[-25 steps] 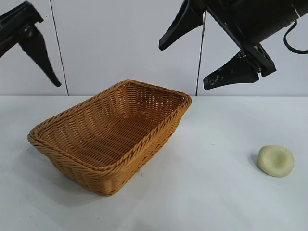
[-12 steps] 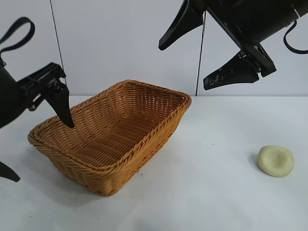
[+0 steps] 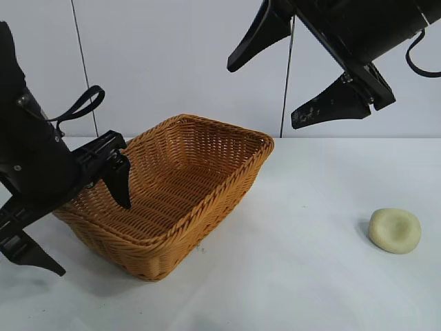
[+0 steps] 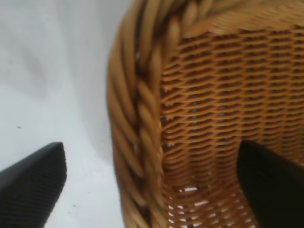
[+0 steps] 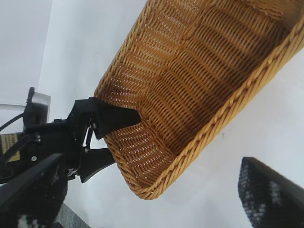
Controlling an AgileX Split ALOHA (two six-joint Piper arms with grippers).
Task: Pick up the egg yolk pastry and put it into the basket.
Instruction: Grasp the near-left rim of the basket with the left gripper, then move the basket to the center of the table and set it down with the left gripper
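The left gripper [image 3: 83,224] has dropped, jaws apart, to straddle the basket [image 3: 207,172] rim at nine o'clock—about to grip it, likely—while the egg yolk pastry [image 3: 395,230] lies untouched at four o'clock below the open, empty right gripper [image 3: 269,89].

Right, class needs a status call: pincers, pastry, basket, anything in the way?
Left pincer open, straddling basket rim. Right pincer open, high above the table. Egg yolk pastry on the table, away from both. Nothing around it.
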